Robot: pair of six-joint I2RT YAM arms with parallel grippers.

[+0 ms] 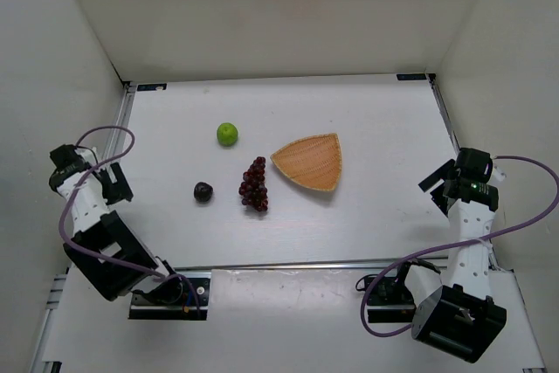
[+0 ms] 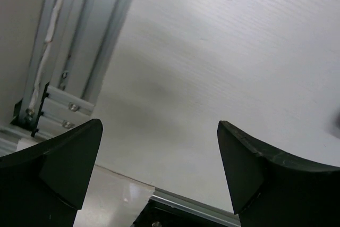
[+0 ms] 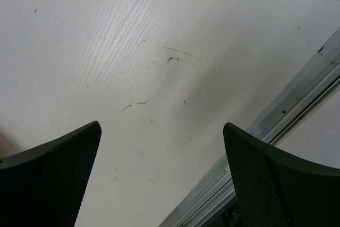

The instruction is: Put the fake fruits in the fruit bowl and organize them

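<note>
**Wide-open left gripper point(image 2: 159, 131) and right gripper point(image 3: 162, 131), nothing held**

Left one hangs at the left edge of the table point(image 1: 376, 216), jaws spread far apart, only bare board between them. Right one sits at the right edge, and it's the same story: spread wide, gripping nothing. Mid-table, the fruit bowl point(image 1: 310, 162) lies a touch toward the right edge. All three fruits lie outside it. The grape bunch point(image 1: 254, 184) is just beside its left tip, not touching. The plum point(image 1: 203, 191) is further toward the left edge, the green apple point(image 1: 227, 134) toward the far edge. There's a dark blur at the margin of my left wrist view, possibly the plum, too smeared to call.
</note>
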